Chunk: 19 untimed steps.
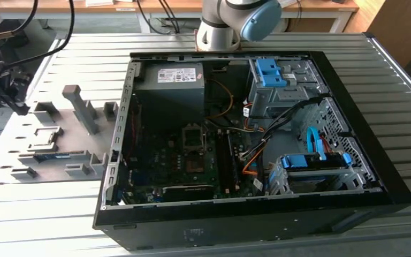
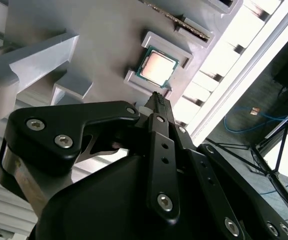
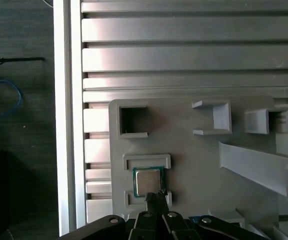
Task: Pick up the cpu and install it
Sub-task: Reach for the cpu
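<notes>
Hovering well above the cpu (image 3: 148, 182), the jaws are shut together with nothing between them, their tip at the chip's edge in both wrist views. The cpu lies flat in a square recess of the grey holder (image 3: 194, 165). The holder rests on the slatted worktop (image 1: 84, 48), at the exterior view's left of the open case (image 1: 227, 225).

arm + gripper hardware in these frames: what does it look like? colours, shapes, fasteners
In the exterior view the arm is silver-grey with rounded joints and a light blue cap. In both wrist views the gripper is matte black. It is built from flat angular link plates that narrow to a slim tip, fastened with silver socket-head screws.
</notes>
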Each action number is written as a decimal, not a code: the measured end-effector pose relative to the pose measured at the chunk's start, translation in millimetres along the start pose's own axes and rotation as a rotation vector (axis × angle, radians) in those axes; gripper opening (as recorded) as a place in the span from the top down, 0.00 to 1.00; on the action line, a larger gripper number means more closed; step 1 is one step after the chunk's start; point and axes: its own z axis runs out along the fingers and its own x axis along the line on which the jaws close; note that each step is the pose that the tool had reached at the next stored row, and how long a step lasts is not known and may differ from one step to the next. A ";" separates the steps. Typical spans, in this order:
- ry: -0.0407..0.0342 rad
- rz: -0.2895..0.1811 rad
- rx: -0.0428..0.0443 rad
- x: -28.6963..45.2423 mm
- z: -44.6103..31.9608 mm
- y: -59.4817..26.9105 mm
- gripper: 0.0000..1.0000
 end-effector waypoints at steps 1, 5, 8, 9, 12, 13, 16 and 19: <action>0.0002 -0.001 0.0003 -0.4 1.8 0.3 0.90; 0.0013 -0.008 0.0016 -1.5 8.9 0.9 0.90; 0.0017 -0.014 0.0029 -2.1 14.6 1.5 0.90; 0.0020 -0.016 0.0038 -2.2 16.3 1.6 0.90; 0.0019 -0.023 0.0079 -2.2 21.5 2.1 0.90; 0.0019 -0.025 0.0094 -2.2 23.1 2.2 0.90; 0.0019 -0.035 0.0133 -2.1 27.6 2.7 0.90; 0.0018 -0.046 0.0145 -1.7 31.6 3.1 0.90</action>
